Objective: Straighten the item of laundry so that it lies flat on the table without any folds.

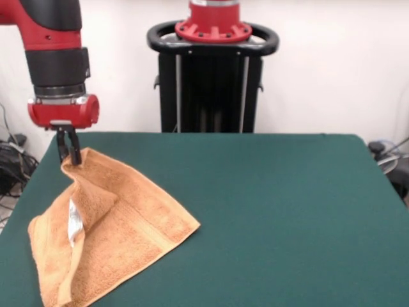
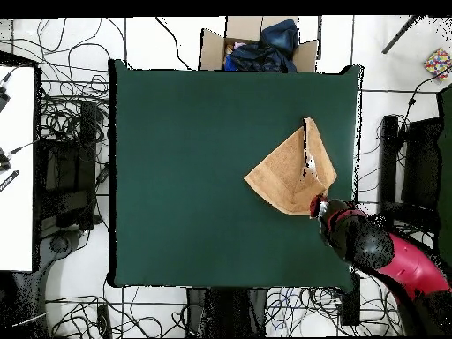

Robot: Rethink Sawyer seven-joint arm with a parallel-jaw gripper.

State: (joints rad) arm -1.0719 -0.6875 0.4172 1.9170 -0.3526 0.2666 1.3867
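Observation:
The orange-tan terry towel (image 1: 121, 224) lies on the dark green table (image 1: 275, 211) at the front view's left, near the table's left edge. One corner is lifted off the table and the cloth hangs folded below it, with the white label (image 1: 75, 224) showing in the fold. My gripper (image 1: 68, 153) is shut on that raised corner. In the overhead view the towel (image 2: 287, 172) sits near the table's (image 2: 194, 177) right edge, and the gripper (image 2: 318, 206) is at its lower right corner under the red arm.
The robot's black pedestal (image 1: 211, 83) stands behind the table's far edge. In the overhead view a cardboard box with dark clothes (image 2: 260, 44) stands beyond the table's top edge, and cables lie on the floor all around.

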